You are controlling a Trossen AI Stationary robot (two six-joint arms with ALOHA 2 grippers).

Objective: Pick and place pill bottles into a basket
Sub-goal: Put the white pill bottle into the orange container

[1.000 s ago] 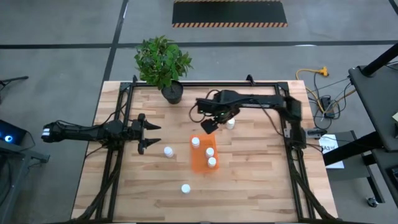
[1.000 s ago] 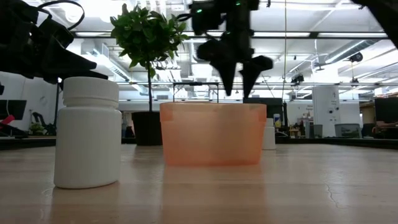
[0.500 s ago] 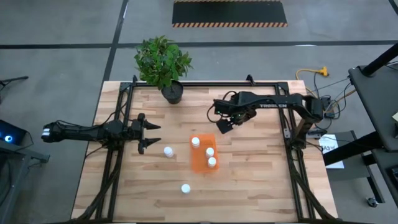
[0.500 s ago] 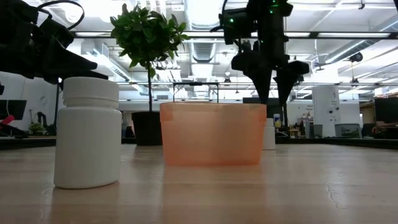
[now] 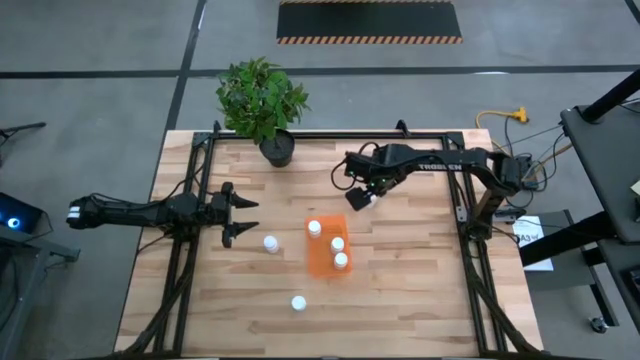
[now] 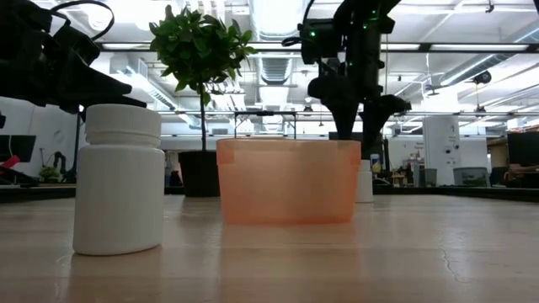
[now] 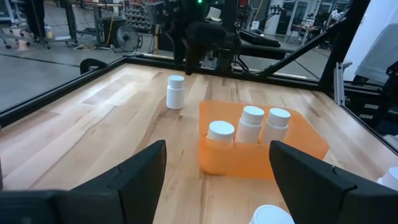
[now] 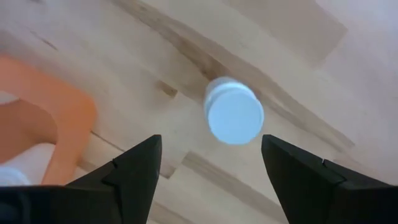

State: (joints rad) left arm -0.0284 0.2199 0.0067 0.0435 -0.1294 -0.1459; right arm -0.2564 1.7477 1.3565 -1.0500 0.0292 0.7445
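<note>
My table [image 5: 400, 300] is pale butcher-block wood, planks running side to side, framed by a black metal rail. Near its centre I have the basket [image 5: 326, 246], a small rectangular tub of translucent orange plastic with smooth, slightly rounded walls; three pill bottles [image 5: 338, 243] stand upright inside it, matte white cylinders with flat white caps. A fourth bottle [image 5: 270, 243] stands just beside the basket on the left arm's side, a fifth [image 5: 298, 302] sits well apart toward the near edge, and a sixth [image 8: 233, 116] stands alone on bare wood beyond the basket's far corner. My right hand [image 5: 362, 197] hangs directly above that sixth bottle, its two dark, wedge-shaped fingers spread apart on either side of the round cap and gripping nothing. My left hand [image 5: 240, 213] waits at the table's left side, its black angular fingers wide open and empty, pointed toward the basket. A leafy green plant in a black round pot [image 5: 277, 150] stands at the table's far edge.
</note>
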